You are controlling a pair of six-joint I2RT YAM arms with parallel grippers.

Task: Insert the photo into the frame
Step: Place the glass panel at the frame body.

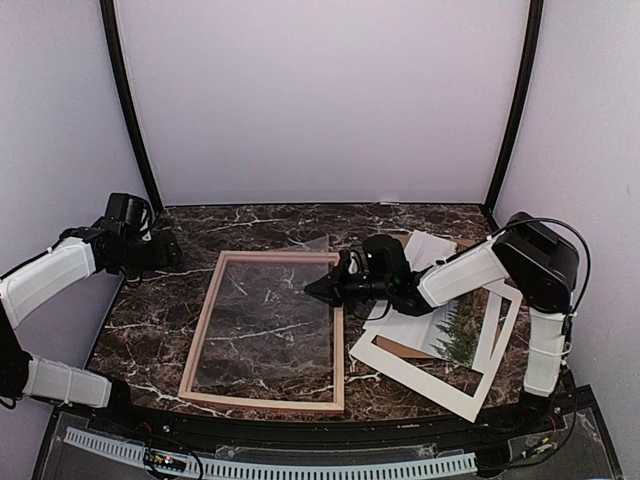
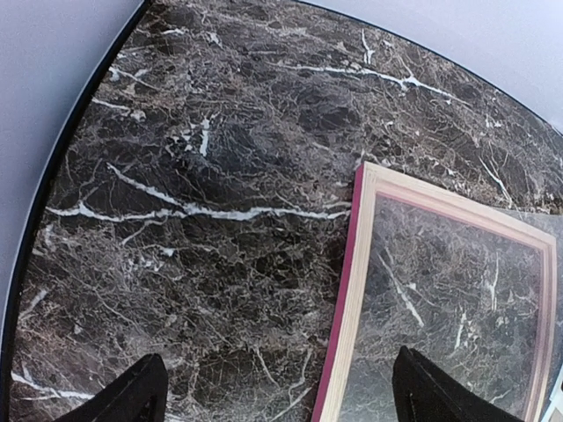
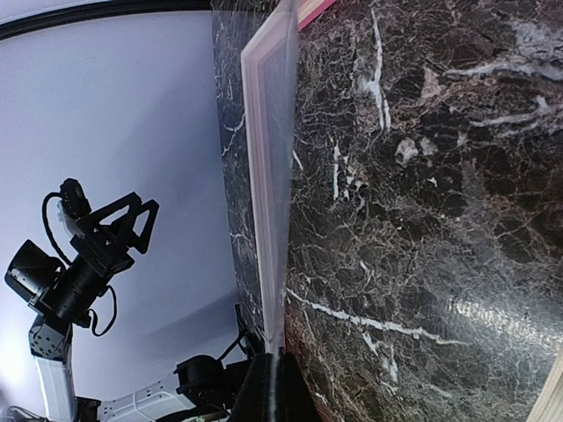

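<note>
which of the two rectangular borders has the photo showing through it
The white mat border on the right; green trees of the photo show through it. The pink wooden frame shows only the marble table.

Frame [image 2: 352, 290] corner, marble table [image 2: 211, 176], spread gripper [image 2: 277, 374]

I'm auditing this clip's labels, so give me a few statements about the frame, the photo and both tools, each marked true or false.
1. The right tool pinches the edge of a clear pane. True.
2. The left tool grips the frame. False: it is open and empty, apart from the frame.
3. The photo lies inside the frame. False: it lies to the frame's right, partly under the white mat.
4. The frame lies on the table with its tan back up. True.
</note>
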